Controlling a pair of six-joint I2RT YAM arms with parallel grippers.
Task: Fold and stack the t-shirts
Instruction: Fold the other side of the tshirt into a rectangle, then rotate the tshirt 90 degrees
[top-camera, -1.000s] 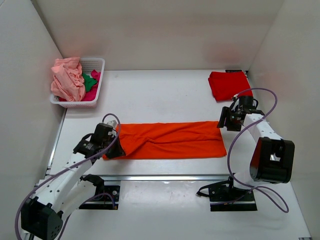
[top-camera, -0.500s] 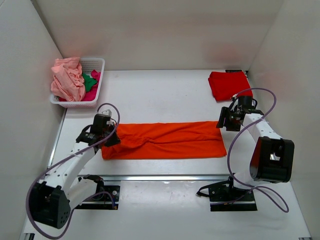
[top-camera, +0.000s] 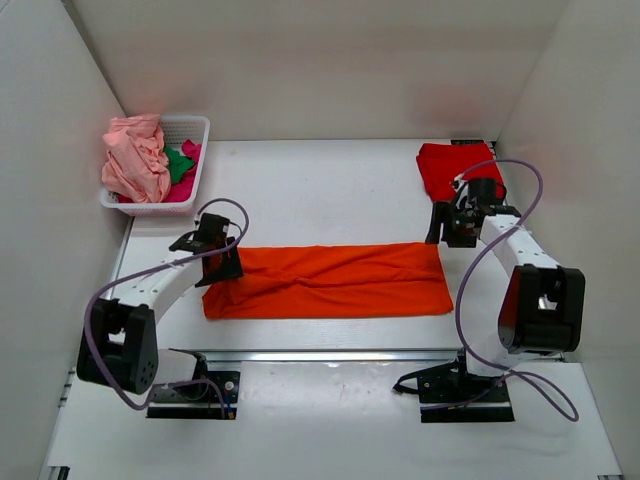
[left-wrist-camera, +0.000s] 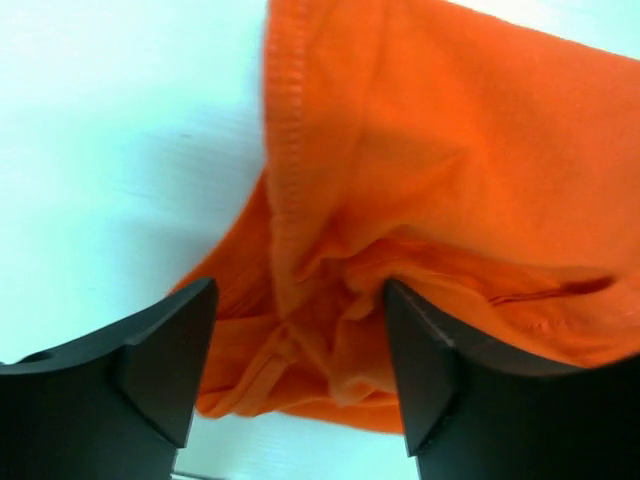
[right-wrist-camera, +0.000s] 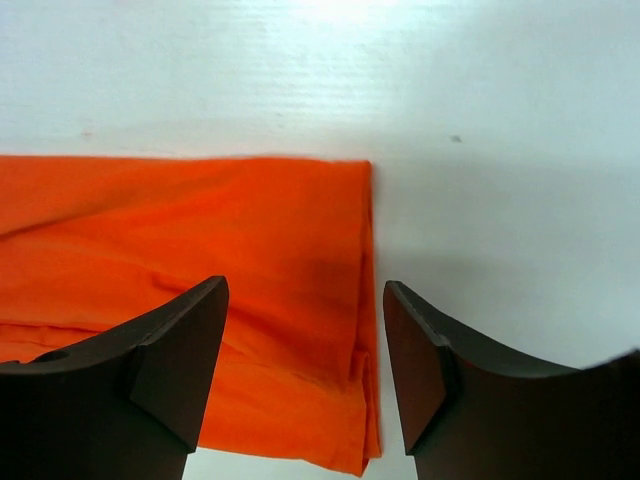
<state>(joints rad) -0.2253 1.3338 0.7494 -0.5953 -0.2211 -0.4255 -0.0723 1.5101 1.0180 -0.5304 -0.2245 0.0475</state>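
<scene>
A bright orange t-shirt (top-camera: 330, 280) lies folded into a long band across the table's middle. My left gripper (top-camera: 222, 262) hovers over its bunched left end (left-wrist-camera: 330, 340), jaws open and wide, nothing pinched between them. My right gripper (top-camera: 447, 228) is open above the band's far right corner (right-wrist-camera: 330, 230), its fingers astride the edge without gripping. A folded red t-shirt (top-camera: 455, 168) rests at the back right. Pale pink (top-camera: 135, 160), green (top-camera: 180, 163) and magenta (top-camera: 185, 192) t-shirts are heaped in the basket.
The white mesh basket (top-camera: 195, 124) stands at the back left against the side wall. White walls close in the table on three sides. A metal rail (top-camera: 330, 354) runs along the near edge in front of both arm bases.
The left gripper has opened and let go of the orange shirt's left end, which still lies bunched; that arm swung back and left. The right gripper moved slightly farther back.
</scene>
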